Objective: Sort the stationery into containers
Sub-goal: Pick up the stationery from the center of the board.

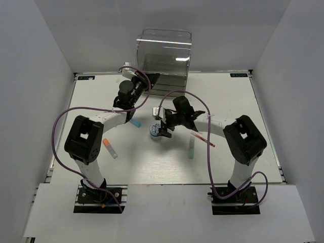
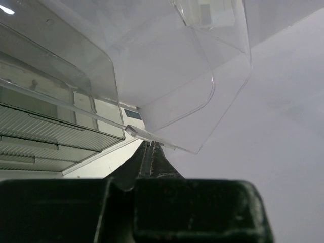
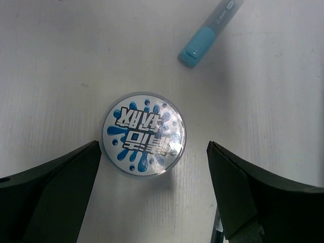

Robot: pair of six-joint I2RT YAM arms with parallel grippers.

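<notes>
Indoors, white table (image 1: 152,169), grey walls (image 1: 30,55), blue-white pot (image 3: 144,134)

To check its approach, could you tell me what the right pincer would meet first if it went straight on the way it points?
Most likely the round blue-white pot. It lies on the table, centred ahead of the open right pincer. How far off it is remains unclear.

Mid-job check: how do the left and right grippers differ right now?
The left gripper is shut, fingers pressed together; the right gripper is open. The left is up at the clear box, beside a clear panel's edge; the right is low over the table, fingers either side of the round pot, not touching it. Neither holds stationery.
</notes>
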